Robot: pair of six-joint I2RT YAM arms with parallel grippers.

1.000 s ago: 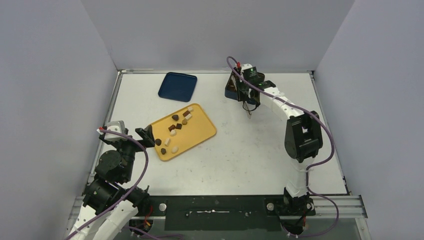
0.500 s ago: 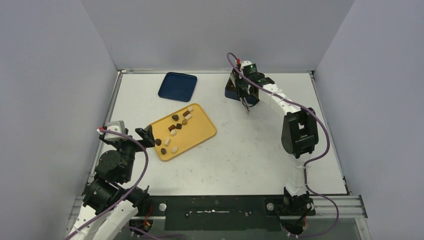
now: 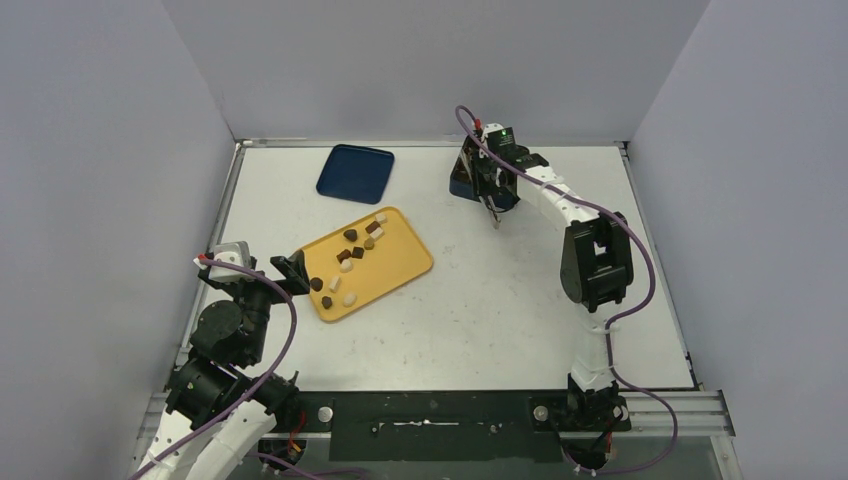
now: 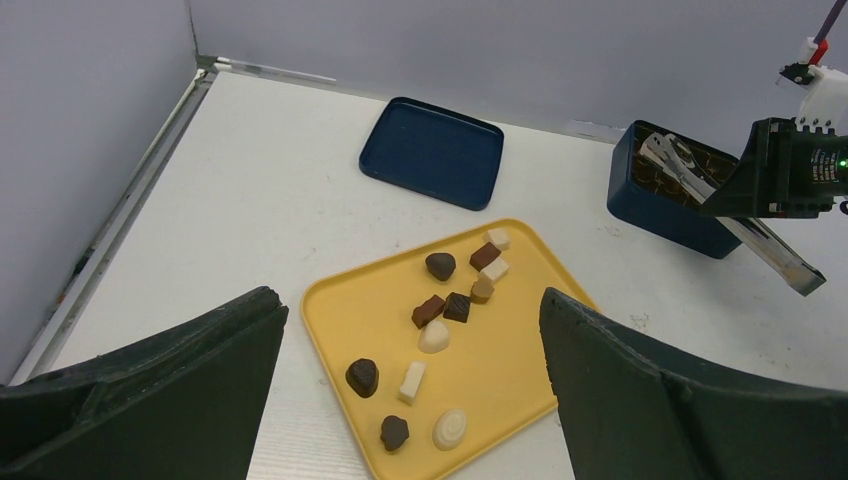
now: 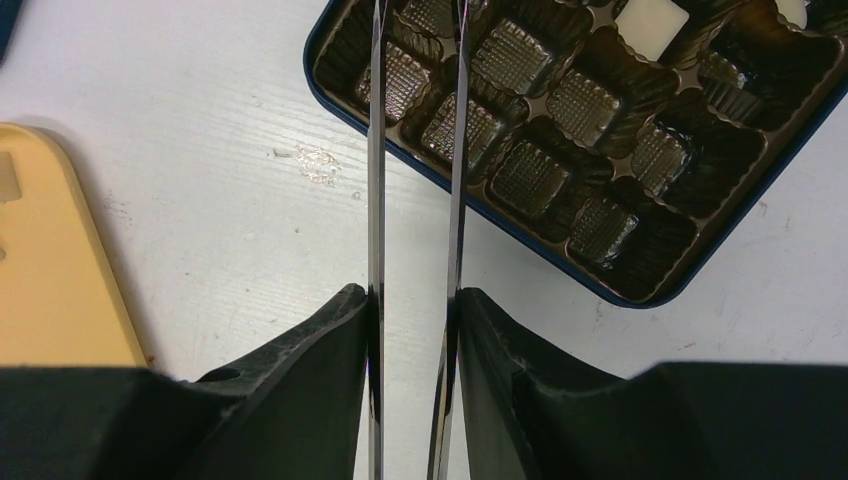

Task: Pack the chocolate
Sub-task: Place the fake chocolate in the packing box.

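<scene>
Right gripper (image 3: 487, 182) hung over the dark blue box (image 3: 458, 186) at the far side of the table (image 3: 480, 310). The left gripper (image 3: 290, 270) sat just beside the near-left edge of the yellow tray (image 3: 405, 262). The chocolate (image 3: 350, 236) lay scattered on that tray, and a dark blue lid (image 3: 355, 172) lay beyond it.

From the left wrist, the fingers stood spread wide with nothing between them. Dark, caramel and white pieces lay on the tray ahead.

From the right wrist, two thin blades ran parallel, a narrow empty gap between them, above the box's brown moulded cups. Two pale pieces (image 5: 650, 22) sat in far cups.
</scene>
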